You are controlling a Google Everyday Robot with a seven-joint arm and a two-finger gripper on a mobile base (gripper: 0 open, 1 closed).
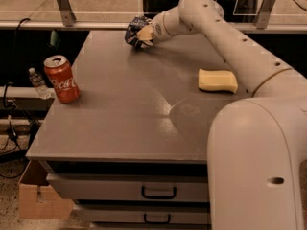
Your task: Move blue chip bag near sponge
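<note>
The gripper (143, 35), a pale two-finger tool at the end of a thick white jointed arm (230, 42), is held at the far edge of the counter (120, 114), a flat grey-brown worktop, somewhat left of that edge's middle. Its tan fingers are pressed into the blue chip bag (133, 29), a small, crumpled dark-blue foil pouch with white markings, and the bag is pinched between them. The bag is bunched up against the left side of the tool, close to the far edge of the counter (whether its lower folds touch the surface cannot be told).

The sponge (218, 80), a pale yellow rectangular foam block with rounded, wavy edges, is laid flat near the right edge of the counter, about halfway along it and partly tucked beside the arm. It is well apart from the bag, with bare worktop between the two.

A red soda can (61, 78) with white lettering is stood upright at the left edge of the counter. Just beyond that edge, lower down, a small clear plastic bottle (37, 82) is seen. Below the near edge, two grey drawers (110, 188) with dark handles are shut, and a brown cardboard box (33, 195) is set on the floor by the near left corner.
</note>
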